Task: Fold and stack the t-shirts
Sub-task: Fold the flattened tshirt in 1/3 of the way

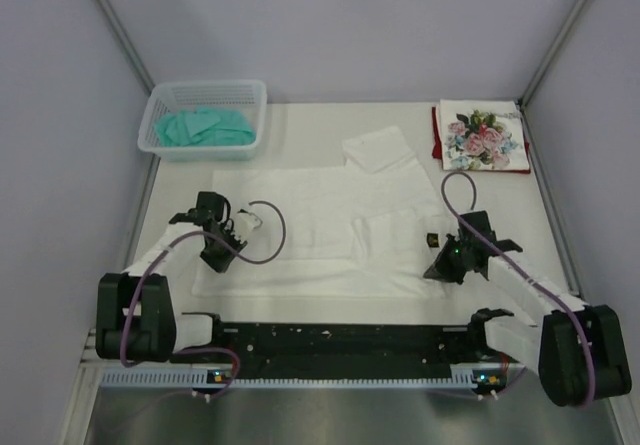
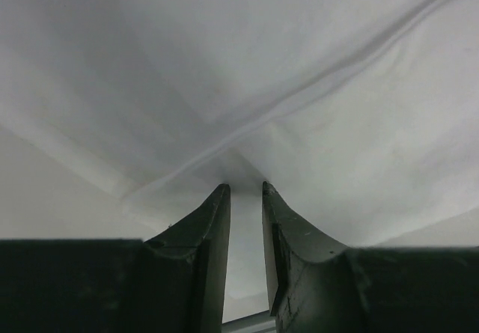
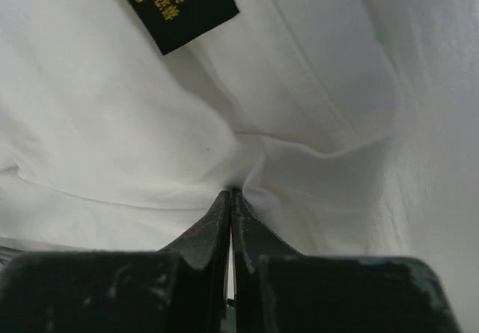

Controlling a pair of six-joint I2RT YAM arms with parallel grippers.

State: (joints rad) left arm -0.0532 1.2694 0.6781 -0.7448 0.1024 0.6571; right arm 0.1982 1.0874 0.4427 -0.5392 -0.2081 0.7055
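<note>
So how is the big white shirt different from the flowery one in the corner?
The white shirt lies spread out and plain; the rose-print shirt is folded into a small square with pink flowers. Both grippers, left and right, are at the white one; nothing touches the rose one. Both rest on the table.

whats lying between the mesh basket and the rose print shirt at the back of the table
From the top view, a sleeve of the white shirt lies between the mesh basket and the rose-print shirt; otherwise bare table.

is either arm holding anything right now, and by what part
Right gripper is shut on the white t-shirt, pinching a fold near its black neck label. Left gripper stands at the shirt's hem; it holds nothing.
</note>
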